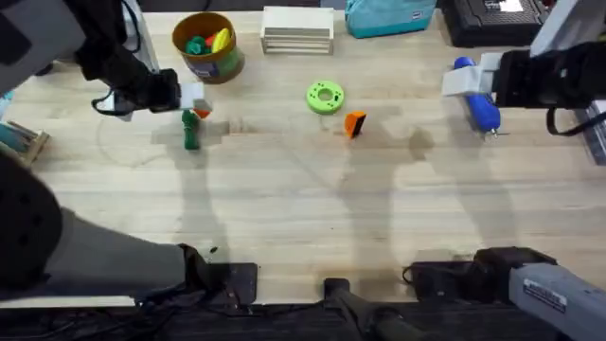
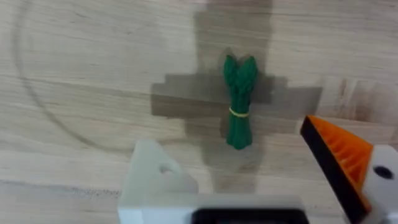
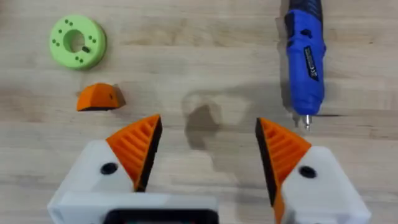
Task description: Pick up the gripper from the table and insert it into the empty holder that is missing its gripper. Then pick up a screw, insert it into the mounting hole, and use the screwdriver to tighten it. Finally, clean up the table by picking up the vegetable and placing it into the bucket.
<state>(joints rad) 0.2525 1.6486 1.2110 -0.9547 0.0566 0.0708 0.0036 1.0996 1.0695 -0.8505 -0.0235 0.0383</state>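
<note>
The orange wedge-shaped gripper [image 1: 354, 123] [image 3: 99, 98] lies on the table [image 1: 303, 208] beside a lime-green disc [image 1: 325, 97]. My left gripper [image 1: 196, 102] [image 2: 249, 171] hovers open just above the dark green vegetable [image 1: 191, 134] [image 2: 239, 102]. One of its fingers is the bare white holder [image 2: 155, 180]; the other carries an orange pad. My right gripper [image 1: 461, 80] [image 3: 208, 149] stands open beside the blue screwdriver [image 1: 479, 102] [image 3: 305, 59], both orange pads in place. The orange-yellow bucket [image 1: 227, 64] sits at the back left. I cannot make out a screw.
Green and yellow toy pieces lie inside the bucket. A white stacked box [image 1: 297, 28], a teal bag [image 1: 388, 14] and a dark case [image 1: 492, 19] line the far edge. A wooden piece [image 1: 24, 142] sits at the left edge.
</note>
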